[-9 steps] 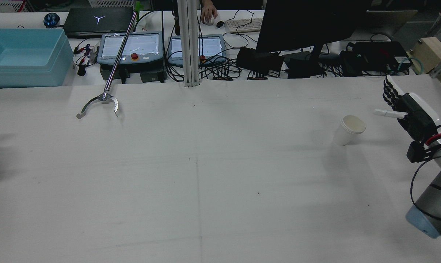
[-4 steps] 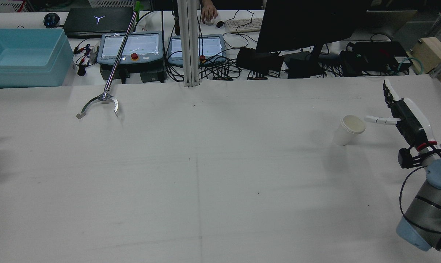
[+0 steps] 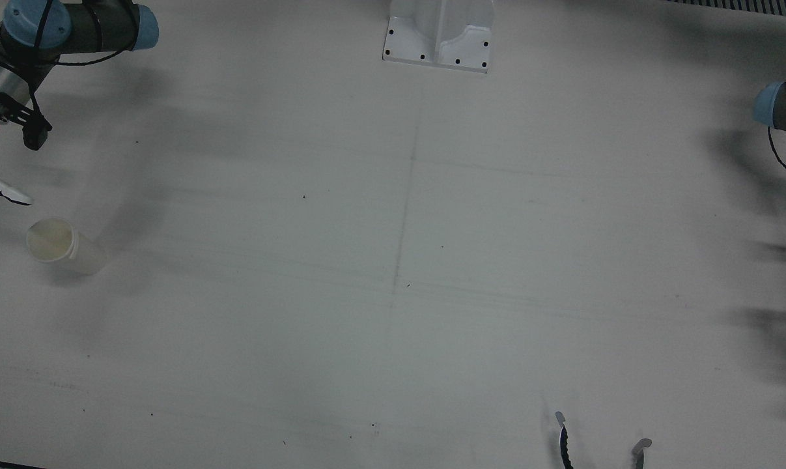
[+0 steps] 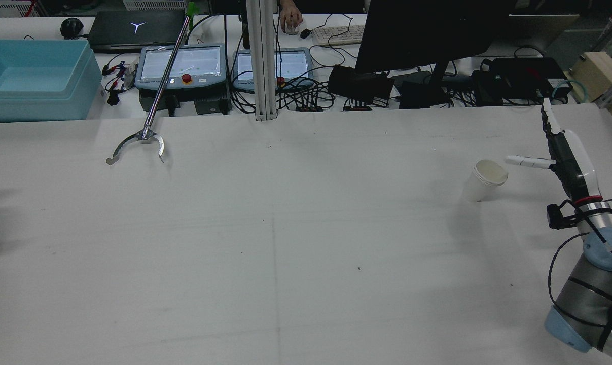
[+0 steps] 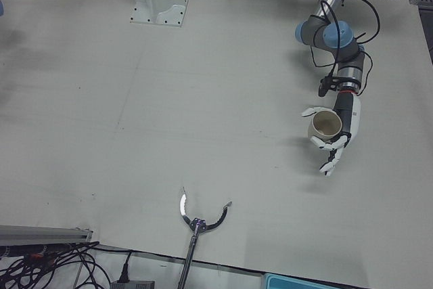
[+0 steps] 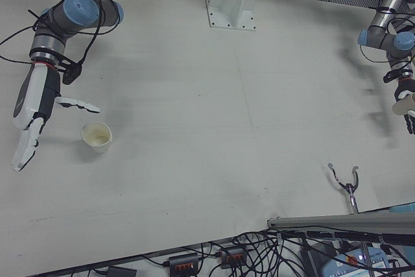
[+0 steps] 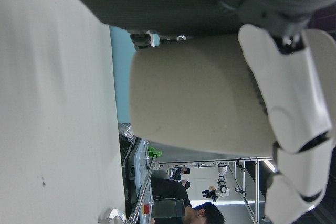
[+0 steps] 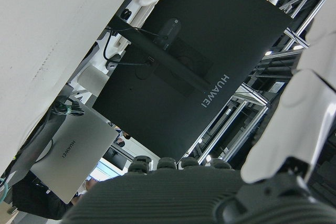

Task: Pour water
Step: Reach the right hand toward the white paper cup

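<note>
White cloth covers the whole table (image 4: 285, 243), marked only by faint creases and a few dark specks. On the robot's right half stands a white paper cup (image 4: 483, 180), upright and open-mouthed, seen also in the right-front view (image 6: 96, 137). The right hand (image 6: 31, 116) hangs just beside that cup — fingers spread and straight, thumb stretched out toward the rim, not touching it, holding nothing.

On the other half, the left hand (image 5: 334, 137) is wrapped around a second cup, cream-coloured paper (image 5: 325, 124), lifted clear of the cloth with its mouth facing up; the left hand view shows the white fingers (image 7: 289, 114) pressed against the cup wall (image 7: 199, 98). Whether this cup holds water cannot be told.

At the table's far edge lies a metal reach-grabber with a curved two-pronged claw (image 4: 138, 144) on a long rod. Beyond it — a pale blue plastic tub (image 4: 34, 76), two teach pendants (image 4: 181, 65), a dark monitor (image 4: 427, 30) and tangled cables. A person's hand (image 4: 289, 20) rests on a mouse.
</note>
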`<action>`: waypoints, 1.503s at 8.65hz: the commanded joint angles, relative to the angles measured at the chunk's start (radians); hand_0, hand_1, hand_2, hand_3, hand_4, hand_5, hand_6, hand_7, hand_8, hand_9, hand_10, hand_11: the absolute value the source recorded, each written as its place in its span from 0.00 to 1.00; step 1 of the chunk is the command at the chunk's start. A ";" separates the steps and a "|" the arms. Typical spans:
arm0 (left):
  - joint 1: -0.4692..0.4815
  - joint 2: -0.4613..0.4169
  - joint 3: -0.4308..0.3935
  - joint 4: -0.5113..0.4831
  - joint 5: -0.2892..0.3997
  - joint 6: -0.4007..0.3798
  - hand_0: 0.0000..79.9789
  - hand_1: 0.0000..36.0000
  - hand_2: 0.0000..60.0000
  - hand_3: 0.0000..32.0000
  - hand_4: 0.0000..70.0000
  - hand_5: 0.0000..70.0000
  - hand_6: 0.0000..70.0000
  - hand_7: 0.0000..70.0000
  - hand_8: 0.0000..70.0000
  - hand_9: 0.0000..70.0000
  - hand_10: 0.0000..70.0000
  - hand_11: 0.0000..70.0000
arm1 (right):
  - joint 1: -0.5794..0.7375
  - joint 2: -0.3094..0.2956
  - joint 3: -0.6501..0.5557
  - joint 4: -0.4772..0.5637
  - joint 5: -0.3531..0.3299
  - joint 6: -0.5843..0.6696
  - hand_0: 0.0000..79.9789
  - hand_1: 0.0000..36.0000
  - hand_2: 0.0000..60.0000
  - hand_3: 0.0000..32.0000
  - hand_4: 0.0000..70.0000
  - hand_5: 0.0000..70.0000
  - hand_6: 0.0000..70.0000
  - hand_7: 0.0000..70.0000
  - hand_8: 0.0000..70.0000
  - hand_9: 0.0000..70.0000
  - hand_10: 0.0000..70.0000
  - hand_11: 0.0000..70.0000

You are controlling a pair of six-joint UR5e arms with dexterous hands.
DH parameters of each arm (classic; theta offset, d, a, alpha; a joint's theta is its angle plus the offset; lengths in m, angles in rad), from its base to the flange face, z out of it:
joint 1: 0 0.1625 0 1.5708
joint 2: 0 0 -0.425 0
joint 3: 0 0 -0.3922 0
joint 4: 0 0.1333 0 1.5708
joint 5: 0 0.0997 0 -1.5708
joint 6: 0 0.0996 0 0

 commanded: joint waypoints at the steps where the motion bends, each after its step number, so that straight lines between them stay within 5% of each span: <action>1: -0.002 0.002 -0.010 0.009 0.002 -0.001 0.60 0.34 0.42 0.00 0.75 1.00 0.16 0.30 0.09 0.17 0.06 0.09 | -0.133 0.004 -0.062 0.043 0.119 0.004 0.56 0.35 0.16 0.00 0.00 0.00 0.00 0.00 0.00 0.00 0.01 0.04; 13: 0.000 0.007 0.000 0.003 0.002 0.000 0.60 0.33 0.40 0.00 0.74 1.00 0.16 0.29 0.09 0.17 0.06 0.09 | -0.197 0.038 -0.164 0.038 0.101 0.097 0.57 0.39 0.23 0.00 0.00 0.00 0.00 0.00 0.00 0.00 0.00 0.02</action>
